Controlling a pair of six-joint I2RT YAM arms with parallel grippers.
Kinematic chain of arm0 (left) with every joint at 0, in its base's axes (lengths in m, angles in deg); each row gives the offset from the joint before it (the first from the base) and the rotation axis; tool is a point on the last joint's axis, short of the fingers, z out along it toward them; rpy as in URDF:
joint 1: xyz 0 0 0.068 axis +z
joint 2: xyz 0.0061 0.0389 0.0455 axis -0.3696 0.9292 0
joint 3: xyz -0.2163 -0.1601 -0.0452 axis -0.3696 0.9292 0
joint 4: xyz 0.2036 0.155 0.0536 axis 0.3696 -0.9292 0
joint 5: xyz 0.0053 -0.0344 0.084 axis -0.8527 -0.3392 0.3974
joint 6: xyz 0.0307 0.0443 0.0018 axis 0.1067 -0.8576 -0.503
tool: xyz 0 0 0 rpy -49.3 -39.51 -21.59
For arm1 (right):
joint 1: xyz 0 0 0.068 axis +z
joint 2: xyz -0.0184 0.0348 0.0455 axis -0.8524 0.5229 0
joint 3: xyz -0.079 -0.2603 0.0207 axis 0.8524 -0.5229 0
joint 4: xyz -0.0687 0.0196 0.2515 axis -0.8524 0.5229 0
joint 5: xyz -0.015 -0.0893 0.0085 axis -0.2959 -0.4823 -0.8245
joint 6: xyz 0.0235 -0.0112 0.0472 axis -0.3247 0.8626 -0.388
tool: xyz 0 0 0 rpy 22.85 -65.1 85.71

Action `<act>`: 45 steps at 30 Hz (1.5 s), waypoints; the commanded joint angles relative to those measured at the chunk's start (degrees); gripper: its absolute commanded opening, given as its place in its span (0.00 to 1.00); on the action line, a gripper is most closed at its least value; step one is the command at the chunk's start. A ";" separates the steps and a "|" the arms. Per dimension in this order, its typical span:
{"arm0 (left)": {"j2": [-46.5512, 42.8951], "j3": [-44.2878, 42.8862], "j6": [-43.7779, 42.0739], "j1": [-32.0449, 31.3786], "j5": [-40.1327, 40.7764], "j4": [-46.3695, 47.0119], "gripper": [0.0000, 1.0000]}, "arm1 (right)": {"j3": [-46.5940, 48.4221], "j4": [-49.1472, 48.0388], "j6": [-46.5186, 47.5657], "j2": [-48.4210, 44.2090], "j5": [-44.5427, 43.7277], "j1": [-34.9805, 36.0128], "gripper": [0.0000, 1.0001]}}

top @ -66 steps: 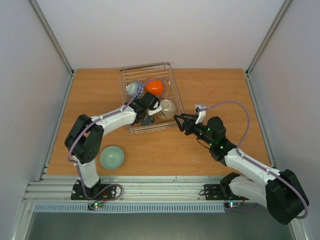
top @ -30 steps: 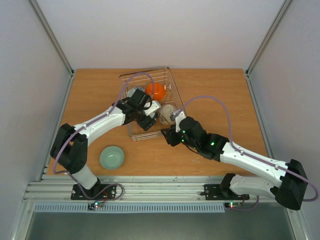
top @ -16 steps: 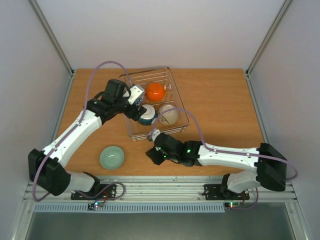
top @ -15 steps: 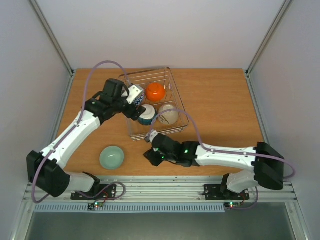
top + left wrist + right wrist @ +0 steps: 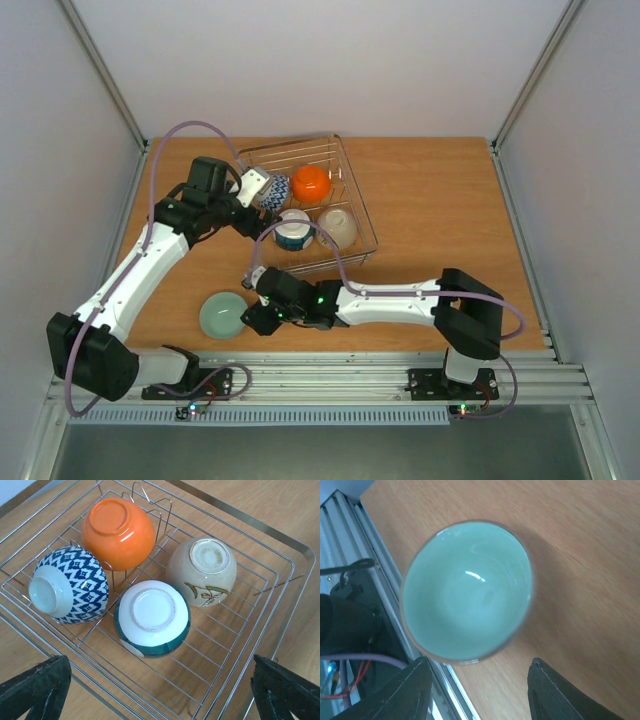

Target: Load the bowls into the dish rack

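I see four bowls in the dish rack [image 5: 295, 550]. The orange bowl [image 5: 118, 532] and blue-patterned bowl [image 5: 70, 585] lean on the tines. The teal-banded white bowl [image 5: 152, 617] and beige bowl [image 5: 201, 571] sit bottom-up in front of them. My left gripper [image 5: 159, 680] hovers over the rack's left edge, jaws spread wide and holding nothing. The pale green bowl [image 5: 465, 590] stands upright on the table [image 5: 430, 200], well outside the rack. My right gripper [image 5: 479, 665] hangs just beside it, fingers parted and empty.
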 commanded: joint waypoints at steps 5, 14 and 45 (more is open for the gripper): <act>-1.22 1.18 0.53 0.80 -3.18 0.20 0.98 | 6.23 -3.29 -0.65 7.50 1.86 -0.01 0.51; -1.66 1.74 0.68 0.85 -4.11 0.21 0.98 | 7.32 -4.63 -1.67 12.26 2.25 -0.75 0.49; -5.42 2.78 0.37 1.09 -9.10 -0.35 0.99 | -8.00 -3.54 2.52 -12.78 -13.65 -3.55 0.01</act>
